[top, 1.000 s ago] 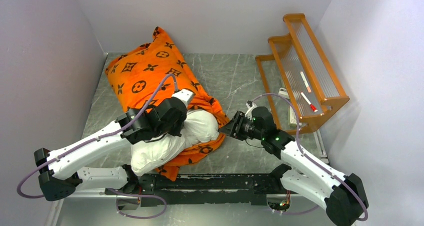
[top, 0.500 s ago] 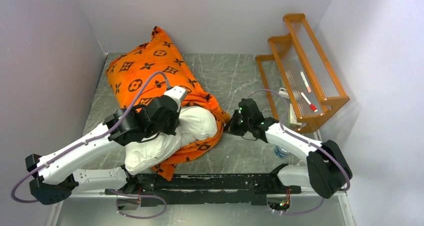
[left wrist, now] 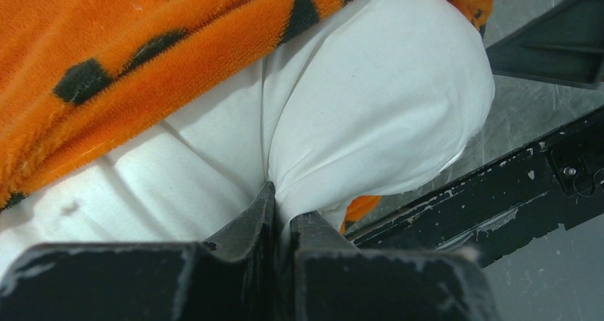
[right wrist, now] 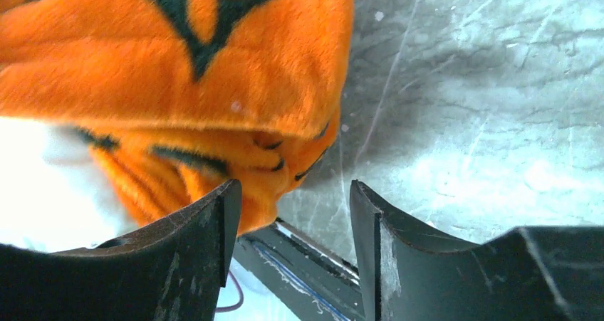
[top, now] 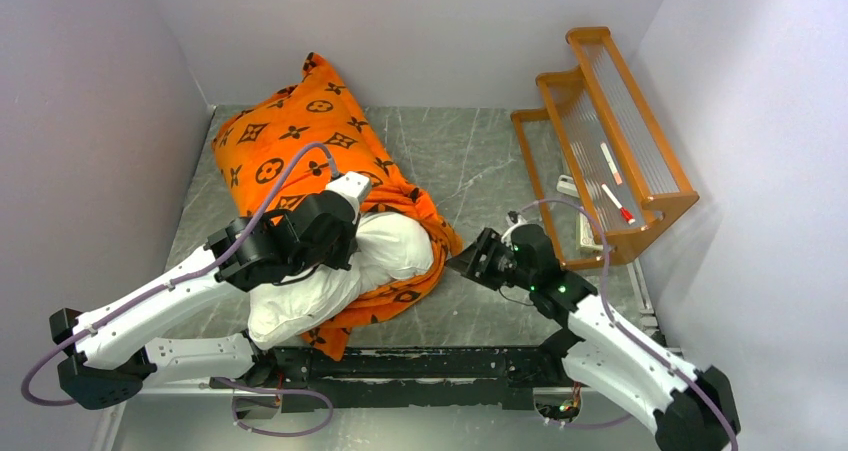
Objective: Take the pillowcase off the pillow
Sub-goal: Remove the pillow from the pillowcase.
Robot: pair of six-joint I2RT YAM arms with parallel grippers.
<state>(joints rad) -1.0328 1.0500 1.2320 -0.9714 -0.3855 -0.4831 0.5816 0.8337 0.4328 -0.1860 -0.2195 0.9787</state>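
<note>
Careful: left end effector (left wrist: 281, 208) pinches just a thin pillow (left wrist: 370, 107) fold and could slip. Right end effector (right wrist: 295, 200) gapes wide, pillowcase (right wrist: 178, 72) ungripped.

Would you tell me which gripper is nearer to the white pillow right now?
Left. The left gripper is shut on a fold of the pillow itself; the right gripper stands open beside the pillowcase corner, with orange fabric between it and the pillow.
</note>
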